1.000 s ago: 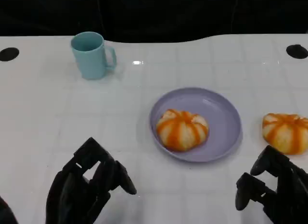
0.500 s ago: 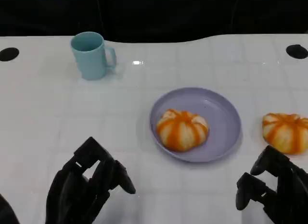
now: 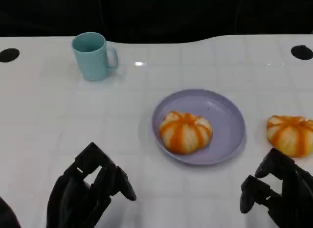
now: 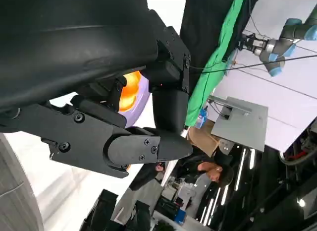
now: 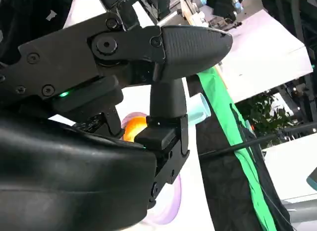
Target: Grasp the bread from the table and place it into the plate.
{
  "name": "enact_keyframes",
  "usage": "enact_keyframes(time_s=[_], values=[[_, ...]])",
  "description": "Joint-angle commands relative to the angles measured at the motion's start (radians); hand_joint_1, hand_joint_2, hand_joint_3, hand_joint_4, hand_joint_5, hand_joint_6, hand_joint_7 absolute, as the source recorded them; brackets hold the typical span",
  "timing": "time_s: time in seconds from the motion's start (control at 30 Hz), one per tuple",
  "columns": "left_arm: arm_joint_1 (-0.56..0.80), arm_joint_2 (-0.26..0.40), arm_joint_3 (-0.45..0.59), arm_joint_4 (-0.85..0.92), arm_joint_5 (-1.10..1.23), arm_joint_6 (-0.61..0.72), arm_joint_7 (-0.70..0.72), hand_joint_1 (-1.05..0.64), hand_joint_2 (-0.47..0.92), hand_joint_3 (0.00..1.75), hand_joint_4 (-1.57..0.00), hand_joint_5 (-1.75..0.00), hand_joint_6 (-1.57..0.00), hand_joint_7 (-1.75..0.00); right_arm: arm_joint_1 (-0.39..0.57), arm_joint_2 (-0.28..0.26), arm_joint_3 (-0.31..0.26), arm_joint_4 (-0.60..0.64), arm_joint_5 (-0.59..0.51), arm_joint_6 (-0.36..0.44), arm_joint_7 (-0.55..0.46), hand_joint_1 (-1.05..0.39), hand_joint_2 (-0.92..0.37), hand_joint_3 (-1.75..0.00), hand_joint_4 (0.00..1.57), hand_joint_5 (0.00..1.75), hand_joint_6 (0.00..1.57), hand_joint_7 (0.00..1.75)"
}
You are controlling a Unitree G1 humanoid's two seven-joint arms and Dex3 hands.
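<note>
Bread untouched, right hand empty, low

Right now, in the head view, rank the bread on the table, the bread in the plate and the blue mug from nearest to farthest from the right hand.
From the right hand:
1. Bread on the table, just beyond the hand, by the table's right edge.
2. Bread in the plate, further left, on the purple plate.
3. Blue mug, far left corner of the table.

Black left hand (screwed plates), glossy shell.
</note>
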Motion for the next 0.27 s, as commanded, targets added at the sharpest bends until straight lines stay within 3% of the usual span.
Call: enact_keyframes(time_s=[0.03, 0.27], values=[[-0.005, 0.003, 0.006, 0.004, 0.003, -0.006, -0.006, -0.53, 0.92, 0.39, -0.77, -1.75, -0.52, -1.75, -0.008, -0.012, -0.009, 0.004, -0.008, -0.017, 0.001, -0.56, -0.92, -0.40, 0.74, 1.75, 0.57, 1.59], [-0.013, 0.005, 0.007, 0.020, 0.003, -0.016, -0.022, -0.53, 0.92, 0.39, -0.76, -1.75, -0.52, -1.75, -0.014, -0.010, -0.011, 0.009, -0.004, -0.010, -0.005, -0.56, -0.92, -0.39, 0.75, 1.75, 0.58, 1.58]])
